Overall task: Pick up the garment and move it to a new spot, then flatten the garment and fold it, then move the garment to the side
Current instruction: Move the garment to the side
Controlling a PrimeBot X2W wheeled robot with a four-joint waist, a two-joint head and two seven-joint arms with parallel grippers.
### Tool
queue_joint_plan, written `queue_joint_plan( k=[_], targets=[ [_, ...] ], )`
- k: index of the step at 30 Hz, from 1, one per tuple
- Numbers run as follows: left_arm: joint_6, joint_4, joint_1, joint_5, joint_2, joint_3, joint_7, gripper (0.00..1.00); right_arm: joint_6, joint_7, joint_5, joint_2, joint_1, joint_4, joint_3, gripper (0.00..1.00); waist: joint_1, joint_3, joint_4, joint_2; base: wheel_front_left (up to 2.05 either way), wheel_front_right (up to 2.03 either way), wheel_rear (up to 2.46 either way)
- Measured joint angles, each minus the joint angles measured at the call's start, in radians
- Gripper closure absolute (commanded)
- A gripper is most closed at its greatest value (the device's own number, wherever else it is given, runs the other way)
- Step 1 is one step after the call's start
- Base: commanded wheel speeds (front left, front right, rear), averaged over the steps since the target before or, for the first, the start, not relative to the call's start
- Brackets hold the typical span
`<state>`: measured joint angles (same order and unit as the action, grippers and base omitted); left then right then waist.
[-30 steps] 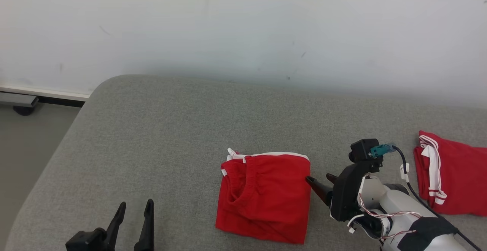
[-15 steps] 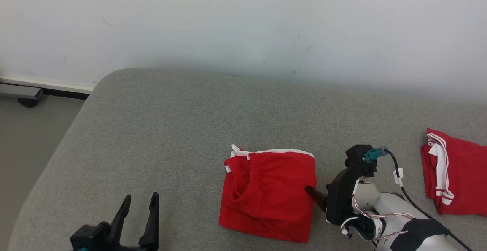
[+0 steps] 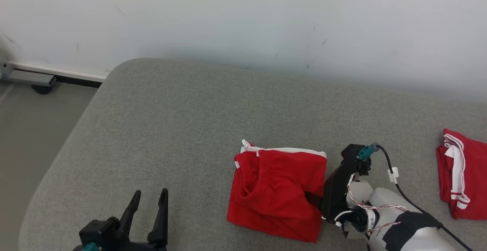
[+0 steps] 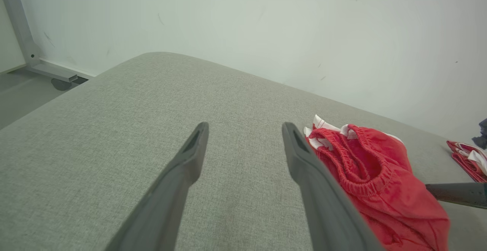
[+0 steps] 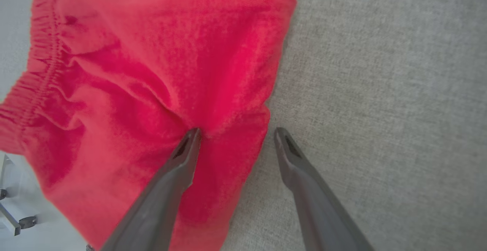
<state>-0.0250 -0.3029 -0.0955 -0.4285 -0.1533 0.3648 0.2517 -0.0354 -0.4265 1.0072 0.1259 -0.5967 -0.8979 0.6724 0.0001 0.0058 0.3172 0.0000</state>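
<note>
The garment (image 3: 277, 190), red shorts with white trim, lies folded on the grey cushioned surface (image 3: 182, 114). My right gripper (image 3: 315, 199) is at the garment's right edge, open. In the right wrist view the right gripper (image 5: 236, 133) straddles that edge of the garment (image 5: 152, 72): one fingertip (image 5: 191, 137) presses on the red cloth, the other rests on the grey surface. My left gripper (image 3: 149, 199) hovers open and holds nothing at the lower left, well apart from the garment. The left wrist view shows the left gripper (image 4: 245, 127) with the garment (image 4: 373, 175) to its right.
A second folded red garment (image 3: 462, 175) lies at the far right of the surface. A white wall (image 3: 243, 15) runs behind. The surface's rounded left edge drops to the floor (image 3: 34, 129), where a metal frame with a caster (image 3: 36, 81) stands.
The head camera has shifted, sliding the whole picture rightward. My right gripper has moved down at the garment's right edge. The left gripper stays open.
</note>
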Motion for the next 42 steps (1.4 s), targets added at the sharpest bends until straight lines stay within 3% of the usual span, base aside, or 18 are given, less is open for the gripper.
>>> queue_joint_plan(
  k=[4,5,6,7,22,42],
  targets=[
    [0.008,-0.004,-0.003,0.0,0.004,0.001,0.0,0.0,0.0,-0.024,0.024,-0.006,-0.012,-0.016,-0.003,0.0,-0.0001,0.007,0.006,0.0,0.0,0.0,0.0],
    [0.008,-0.007,-0.006,0.0,0.006,0.001,0.0,0.0,0.0,-0.032,0.024,-0.007,-0.017,-0.023,-0.002,0.06,-0.0001,0.009,0.008,0.0,0.0,0.0,0.0],
    [0.008,-0.008,-0.011,0.0,0.007,0.001,0.0,0.0,0.0,-0.042,0.024,-0.009,-0.024,-0.031,-0.002,0.64,-0.0001,0.01,0.009,0.0,0.0,0.0,0.0],
    [0.008,-0.008,-0.014,0.0,0.008,0.001,0.0,0.0,0.001,-0.051,0.028,-0.011,-0.03,-0.036,-0.001,1.0,-0.0002,0.011,0.01,0.0,0.0,0.0,0.0],
    [0.008,-0.035,-0.014,0.0,0.013,-0.01,0.0,0.0,0.027,-0.095,0.039,-0.026,-0.092,-0.097,0.0,1.0,-0.0001,0.001,-0.002,0.0,0.0,0.0,0.0],
    [0.026,-0.023,0.01,0.025,0.001,-0.018,0.0,0.0,0.045,-0.115,0.007,0.049,-0.271,-0.166,0.0,1.0,-0.0001,0.003,-0.132,0.0,0.0,0.0,0.0]
  ],
)
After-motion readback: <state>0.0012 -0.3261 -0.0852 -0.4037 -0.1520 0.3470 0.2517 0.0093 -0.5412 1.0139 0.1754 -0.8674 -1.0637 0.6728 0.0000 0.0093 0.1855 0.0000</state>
